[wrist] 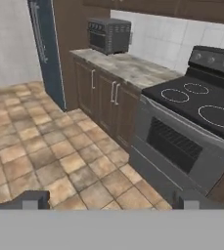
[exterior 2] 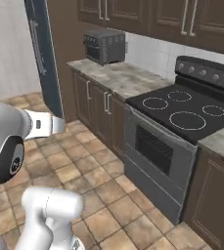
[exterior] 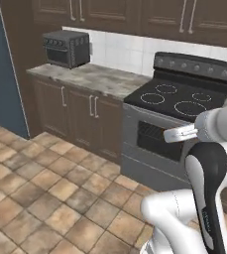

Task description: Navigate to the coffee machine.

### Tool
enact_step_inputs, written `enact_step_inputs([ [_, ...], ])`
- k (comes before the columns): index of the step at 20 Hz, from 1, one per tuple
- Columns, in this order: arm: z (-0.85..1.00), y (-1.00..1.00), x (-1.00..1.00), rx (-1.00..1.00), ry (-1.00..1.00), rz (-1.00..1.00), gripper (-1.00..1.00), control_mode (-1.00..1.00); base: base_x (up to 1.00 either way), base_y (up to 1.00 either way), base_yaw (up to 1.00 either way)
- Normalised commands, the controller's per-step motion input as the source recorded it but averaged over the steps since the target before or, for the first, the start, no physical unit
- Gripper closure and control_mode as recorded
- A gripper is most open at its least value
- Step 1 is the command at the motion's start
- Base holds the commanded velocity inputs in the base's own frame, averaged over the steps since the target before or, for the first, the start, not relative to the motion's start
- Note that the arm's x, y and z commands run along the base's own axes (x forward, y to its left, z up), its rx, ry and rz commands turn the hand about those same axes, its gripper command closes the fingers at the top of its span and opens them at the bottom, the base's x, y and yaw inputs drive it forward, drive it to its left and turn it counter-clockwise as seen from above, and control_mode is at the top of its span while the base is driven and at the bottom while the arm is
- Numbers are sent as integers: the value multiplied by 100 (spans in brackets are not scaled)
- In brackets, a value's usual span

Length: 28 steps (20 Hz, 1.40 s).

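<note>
The coffee machine is out of view. My gripper (wrist: 109, 201) is open, its two dark fingertips (wrist: 33, 199) wide apart at the bottom of the hand view with nothing between them. It hangs above the tiled floor and looks toward the cabinets and the stove. My white arm (exterior: 209, 198) rises at the lower right of the left base view.
A dark toaster oven (exterior: 65, 48) sits on the marble counter (exterior: 92, 78) against the tiled wall. A black-topped stove (exterior: 184, 99) with an oven door (exterior 2: 157, 149) stands to its right. A dark blue fridge (exterior: 1, 84) stands at the left. Tan floor tiles (exterior: 45, 188) lie open in front.
</note>
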Motion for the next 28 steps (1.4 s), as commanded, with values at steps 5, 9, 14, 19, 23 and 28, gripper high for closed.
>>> enact_step_inputs([
  [5,0,0,0,0,0,0,-100,100,0,-8,-99],
  [9,0,0,0,0,0,0,-100,100,0,-41,-91],
  [14,0,0,0,0,0,0,-100,100,0,-67,-84],
  [19,0,0,0,0,0,0,-100,100,0,-94,-77],
  [23,0,0,0,0,0,0,-100,100,0,-90,-78],
  [28,0,0,0,0,0,0,-100,100,0,-79,-81],
])
